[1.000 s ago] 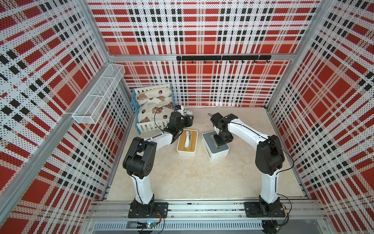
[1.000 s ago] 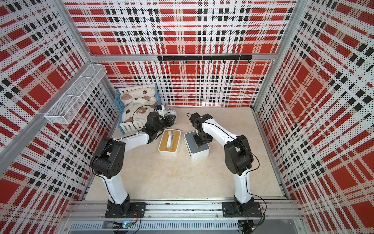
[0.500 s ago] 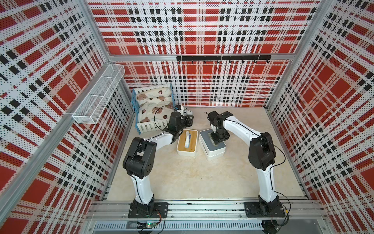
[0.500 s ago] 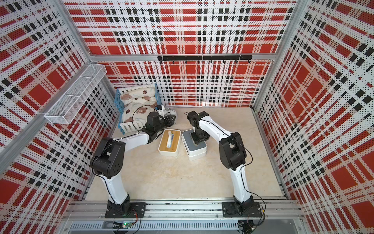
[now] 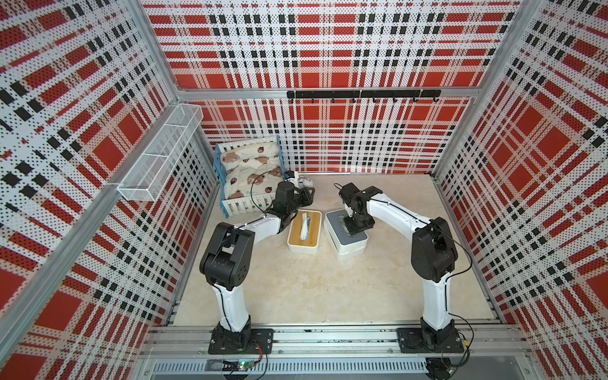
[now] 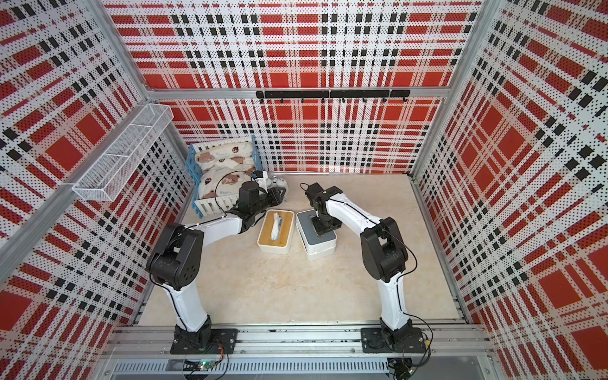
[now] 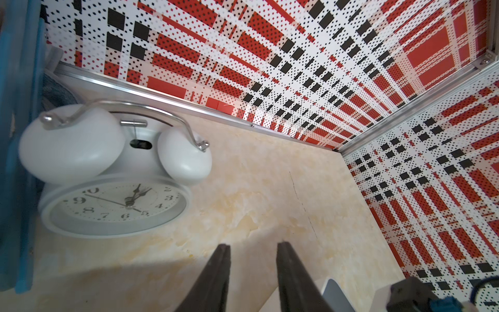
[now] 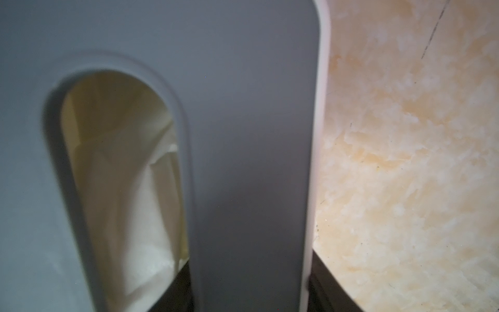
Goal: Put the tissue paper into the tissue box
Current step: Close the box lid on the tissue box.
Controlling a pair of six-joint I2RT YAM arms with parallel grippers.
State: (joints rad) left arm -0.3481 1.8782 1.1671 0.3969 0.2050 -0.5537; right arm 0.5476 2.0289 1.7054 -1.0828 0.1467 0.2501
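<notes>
Mostly the risk sits on the right side. Worktop [image 5: 312, 289] looks smooth, so a box could skid on it. Grey-lidded tissue box [image 5: 334, 220] stands just beside the wood-topped box [image 5: 314, 230] with a narrow gap between them. Right hand [image 5: 352, 230] is clamped on the grey lid's side strip, one finger down in the slot and the other outside the long edge. That hold is off to one side, so a lift or twist could pop the lid or tip the whole box. A sideways push would knock it into the wood-topped box. Alarm clock [image 7: 116, 186] sits just ahead of left hand [image 7: 253, 259], whose jaws are apart and empty, well above the worktop. A forward reach likely bumps the clock. Tissue paper [image 8: 129, 205] lies inside the grey box, seen through the slot. The finger in the slot may snag it and drag it out. A separate tuft [image 5: 304, 226] sticks up from the wood-topped box with nothing touching it.
</notes>
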